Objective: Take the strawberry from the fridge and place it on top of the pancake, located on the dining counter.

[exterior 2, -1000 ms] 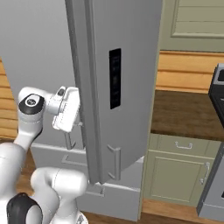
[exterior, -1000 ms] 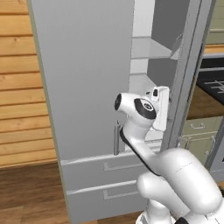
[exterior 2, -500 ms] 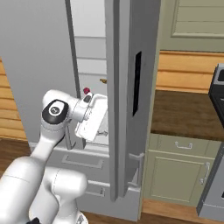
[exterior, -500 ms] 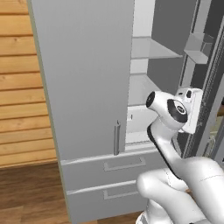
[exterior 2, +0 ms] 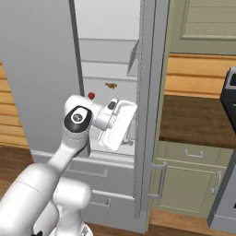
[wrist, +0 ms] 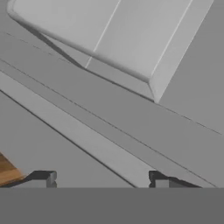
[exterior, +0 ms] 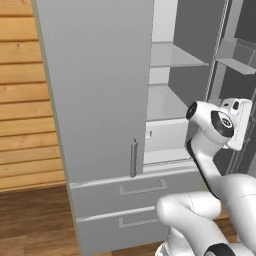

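Note:
The fridge [exterior: 95, 100] stands with its left door shut and its right door [exterior 2: 148, 115] swung wide open. On a pale shelf inside lies the strawberry [exterior 2: 91, 96], a tiny red lump, just above and behind my wrist. My hand [exterior 2: 117, 123] hangs in front of the lower shelves beside the open door's edge, and shows at the right too [exterior: 239, 124]. In the hand view my gripper [wrist: 103, 180] is open, its fingertips [wrist: 43, 178] wide apart with nothing between them, facing a bin on the door's inner side. The pancake and the dining counter are out of view.
A small yellowish-brown scrap [exterior 2: 110, 85] lies on the shelf above the strawberry. Two drawers [exterior: 142, 187] sit below the fridge doors. To the right is a cupboard-fronted counter [exterior 2: 193, 115] with a dark top and a stove edge [exterior 2: 229, 92]. Wooden wall panels [exterior: 25, 100] are at the left.
The fridge's right door has swung from partly open to wide open. My hand has moved rightward along with the door's edge, and the shelves and strawberry have come into sight.

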